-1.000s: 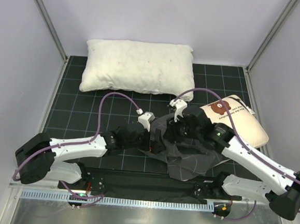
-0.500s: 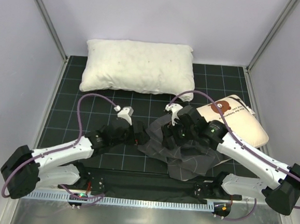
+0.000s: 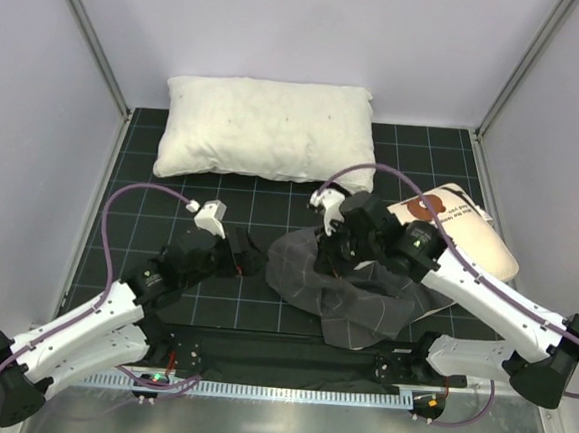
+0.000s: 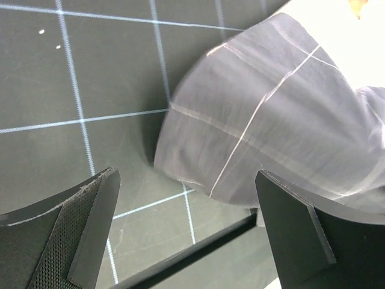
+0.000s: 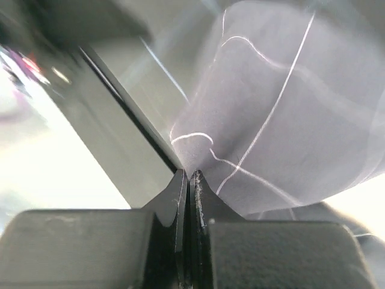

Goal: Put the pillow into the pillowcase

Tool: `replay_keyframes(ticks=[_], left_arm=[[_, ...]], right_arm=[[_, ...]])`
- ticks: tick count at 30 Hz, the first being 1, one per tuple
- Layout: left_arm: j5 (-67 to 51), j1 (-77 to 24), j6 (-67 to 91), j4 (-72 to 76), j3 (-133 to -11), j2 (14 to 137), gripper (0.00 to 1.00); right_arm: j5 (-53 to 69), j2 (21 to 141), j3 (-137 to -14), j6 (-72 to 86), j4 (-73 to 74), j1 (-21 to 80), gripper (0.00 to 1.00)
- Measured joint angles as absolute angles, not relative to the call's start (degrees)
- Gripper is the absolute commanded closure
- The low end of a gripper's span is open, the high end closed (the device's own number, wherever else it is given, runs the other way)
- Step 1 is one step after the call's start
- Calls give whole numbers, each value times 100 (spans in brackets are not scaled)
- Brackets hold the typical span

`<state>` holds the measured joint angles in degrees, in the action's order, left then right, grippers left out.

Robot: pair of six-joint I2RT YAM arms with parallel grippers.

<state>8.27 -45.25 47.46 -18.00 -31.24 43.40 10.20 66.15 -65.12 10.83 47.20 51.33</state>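
The dark grey pillowcase (image 3: 358, 300) with its thin light grid lies crumpled on the mat near the front, right of centre. My right gripper (image 3: 332, 263) is shut on a fold of its upper left edge; in the right wrist view the fabric (image 5: 283, 114) runs straight into the shut tips (image 5: 189, 176). The cream pillow (image 3: 461, 228) with the bear print lies behind the right arm, partly hidden by it. My left gripper (image 3: 248, 261) stands open just left of the pillowcase, apart from it; the case's rounded edge (image 4: 264, 126) sits beyond its fingers (image 4: 186, 177).
A larger plain white pillow (image 3: 266, 129) lies at the back of the black gridded mat (image 3: 139, 215). Grey walls and metal posts close in the sides. The dark front bar (image 3: 279, 351) between the arm bases runs just below the pillowcase.
The left arm has drawn back to the left, off the pillowcase, still open. The right gripper opened briefly and shut again on the case's upper left fold.
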Motion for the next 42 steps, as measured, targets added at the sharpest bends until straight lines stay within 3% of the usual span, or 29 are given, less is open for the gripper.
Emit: replay_keyframes(ticks=[9,12,16,20,27,34,38,42], left_arm=[[460,-4525,4414,-1334,-2904,3548,0],[340,-4525,4268,-816,-2740,3389,0],[110,-4525,4112,388,-2318,3492,0],[-145,-4525,3990,1439,-2263,4340,0],[-541,-4525,3988,2539,-2261,4978,0],[259,-4528,4058,2112,-2246,4027,0],[1105,-4523,4189,1068,-2185,2995,0],[1037,-4523,4180,716,-1863,1702,0]], right_arm=[[934,8204,-11869,1138,4491,5137,96],[731,8326,-13050,1240,4029,5131,96],[620,7966,-13013,1406,3341,5131,96],[550,7743,-12877,1568,2899,5127,96],[344,7826,-12829,1664,2751,5113,96],[154,7826,-12457,1640,2740,5076,96],[117,7832,-12234,1640,2735,5076,96],[106,7876,-12086,1649,2648,5076,96]])
